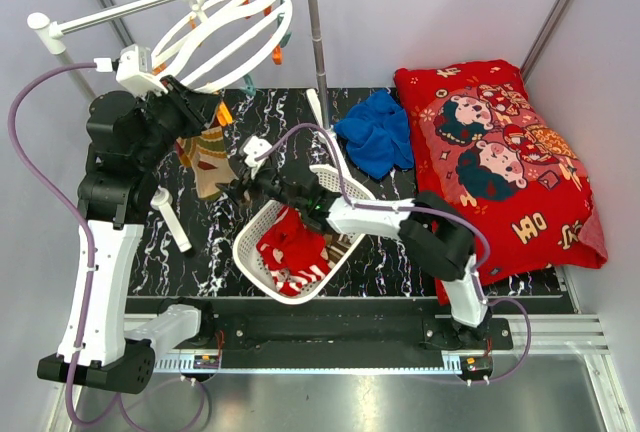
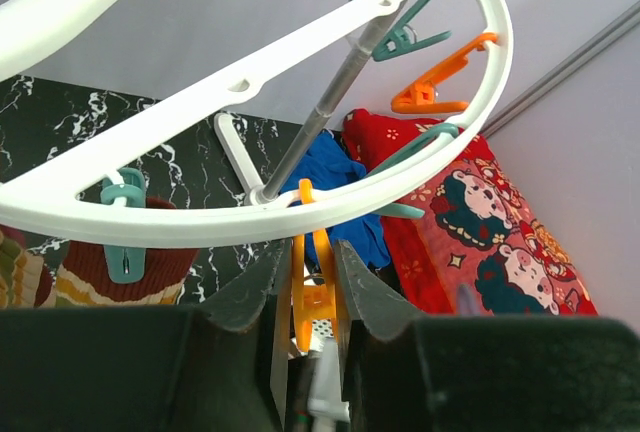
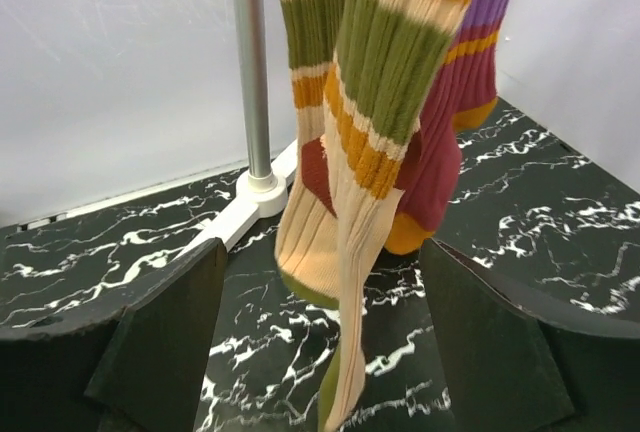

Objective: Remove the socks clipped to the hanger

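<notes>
The white ring hanger (image 1: 235, 32) hangs from a rack bar at the back left, with orange and teal clips on its rim. My left gripper (image 1: 212, 112) is shut on an orange clip (image 2: 315, 292) under the ring (image 2: 250, 217). Striped socks (image 1: 205, 157) hang below it. A maroon sock (image 2: 110, 272) hangs from a teal clip (image 2: 125, 237). My right gripper (image 1: 237, 189) is open, its fingers on either side of the hanging striped socks (image 3: 350, 202) without touching them. More red socks (image 1: 290, 252) lie in the basket.
A white perforated basket (image 1: 258, 220) stands on the black marble table under my right arm. The rack's metal pole (image 1: 318, 42) stands behind it. A blue cloth (image 1: 378, 132) and a big red cartoon pillow (image 1: 495, 167) lie at the right.
</notes>
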Tool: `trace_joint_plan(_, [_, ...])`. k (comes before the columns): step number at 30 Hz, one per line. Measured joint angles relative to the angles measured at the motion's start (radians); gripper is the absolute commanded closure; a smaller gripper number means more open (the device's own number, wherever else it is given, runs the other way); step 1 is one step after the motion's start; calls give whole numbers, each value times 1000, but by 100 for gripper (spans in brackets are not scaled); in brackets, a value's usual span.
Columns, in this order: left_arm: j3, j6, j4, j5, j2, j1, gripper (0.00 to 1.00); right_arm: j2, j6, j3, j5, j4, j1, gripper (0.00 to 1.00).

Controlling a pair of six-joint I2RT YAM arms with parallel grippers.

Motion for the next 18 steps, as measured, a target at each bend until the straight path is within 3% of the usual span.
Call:
trace_joint_plan(2, [0,-4,9,10,0,0,78,58,0,42,-7,26,-1,17])
trace_joint_plan(3, [0,-7,14,13,0,0,78,87,0,67,-8,36,-1,23])
trace_joint_plan(4, [0,-9,19,16,0,0,78,116,0,99,-8,40,-1,31])
trace_joint_plan(5, [-2,-10,22,18,-1,0,77,138,-3,123,-7,40,-1,51])
trace_joint_plan(8, [-13,-11,23,23,-7,0,74,187,0,198,0,24,-1,73])
trace_joint_plan(11, [-15,-10,21,24,-8,0,65,184,11,206,1,30,-2,100])
trace_joint_plan(18, [-14,-8,0,21,-19,1,44,74,44,80,7,33,-2,100])
